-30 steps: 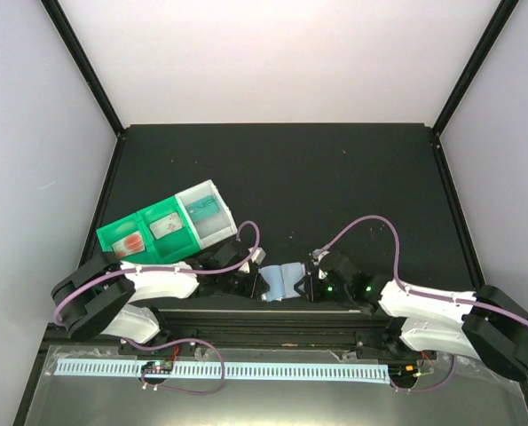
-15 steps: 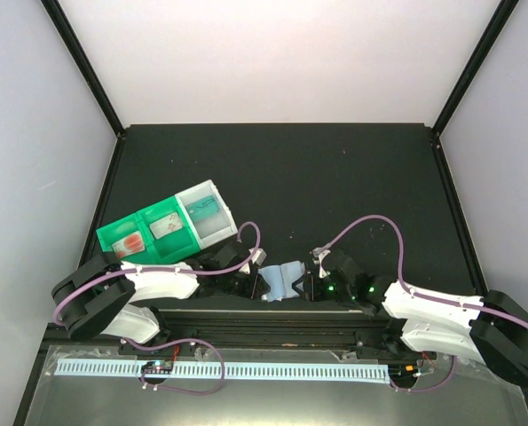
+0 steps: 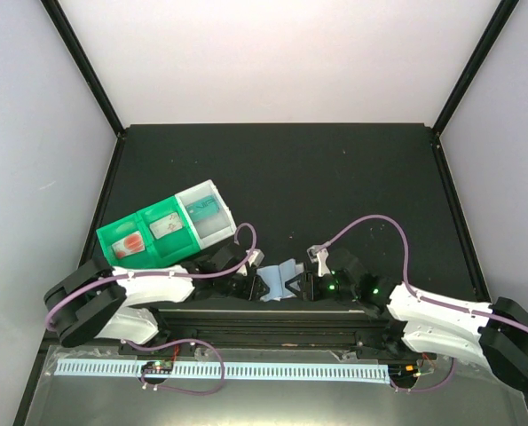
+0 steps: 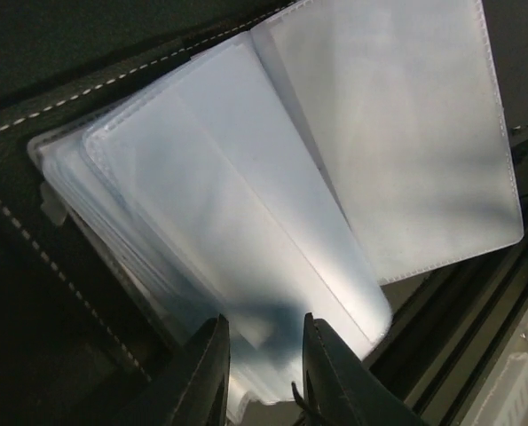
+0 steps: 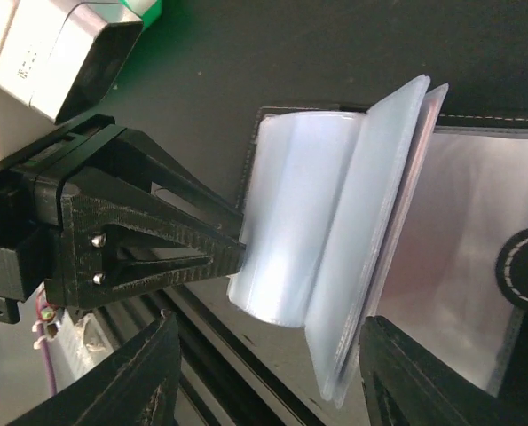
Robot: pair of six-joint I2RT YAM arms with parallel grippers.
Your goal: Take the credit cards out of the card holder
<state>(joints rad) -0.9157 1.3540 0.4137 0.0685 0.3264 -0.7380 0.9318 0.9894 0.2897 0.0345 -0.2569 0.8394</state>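
Holder (image 3: 281, 280) lies fanned open at mid near edge of the bench (image 3: 334, 177), between both claws. Left claw (image 4: 262, 324) is nearly closed, pinching the sleeve edges; right claw (image 5: 268, 324) gapes wide, straddling the upright leaves, gripping nothing. No cards show in the sleeves in view, so I'd check leaf by leaf: left pins, right peels one leaf, slow, no yank. Both arms lie low and folded along the near edge, wrists facing each other.
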